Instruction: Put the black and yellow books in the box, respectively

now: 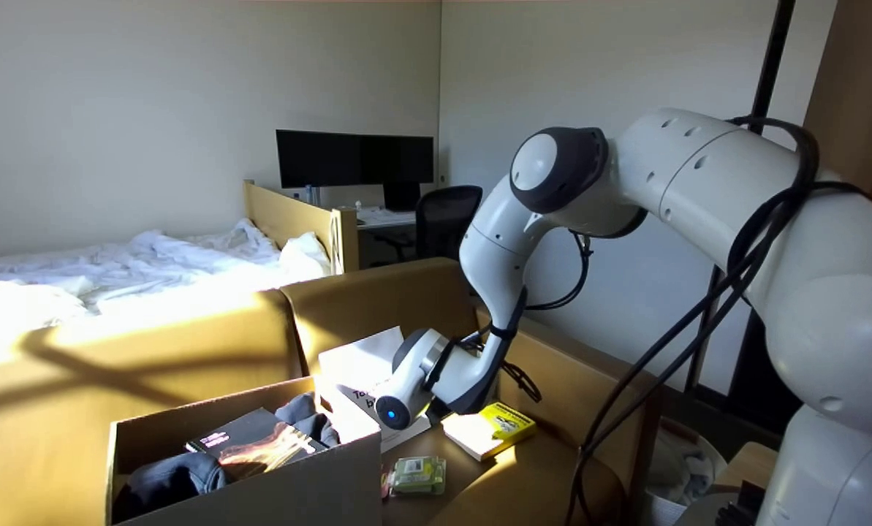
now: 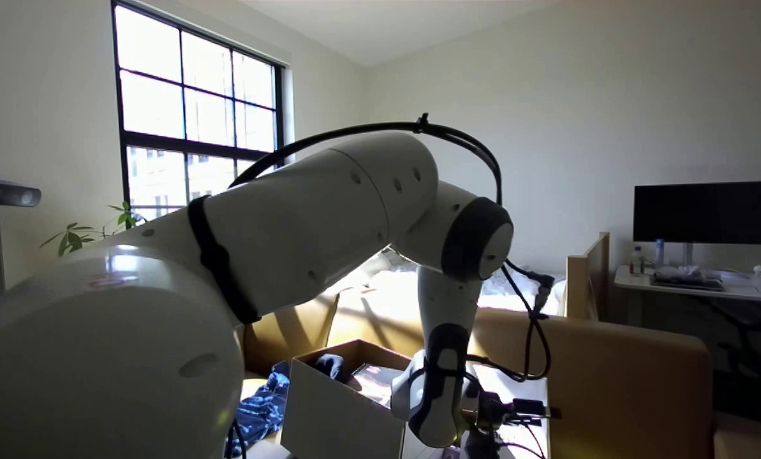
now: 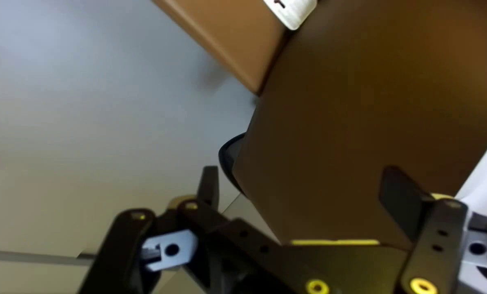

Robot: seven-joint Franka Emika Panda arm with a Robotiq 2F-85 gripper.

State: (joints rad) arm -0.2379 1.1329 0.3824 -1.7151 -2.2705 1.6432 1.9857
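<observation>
Above the sofa seat (image 1: 494, 489), your gripper (image 3: 300, 179) is spread wide and holds nothing. The black book (image 1: 254, 436) lies in the box (image 1: 297, 489), so the yellow book (image 1: 507, 429), outside on the seat, seems next: angle downward, straddle it, then carry it over.

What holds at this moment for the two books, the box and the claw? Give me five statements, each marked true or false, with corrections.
1. The black book lies in the cardboard box. True.
2. Both books are in the box. False: the yellow book rests on the sofa seat.
3. The claw stands open. True.
4. It grips a book. False: it holds nothing.
5. The greenish packet lies outside the box. True.
</observation>
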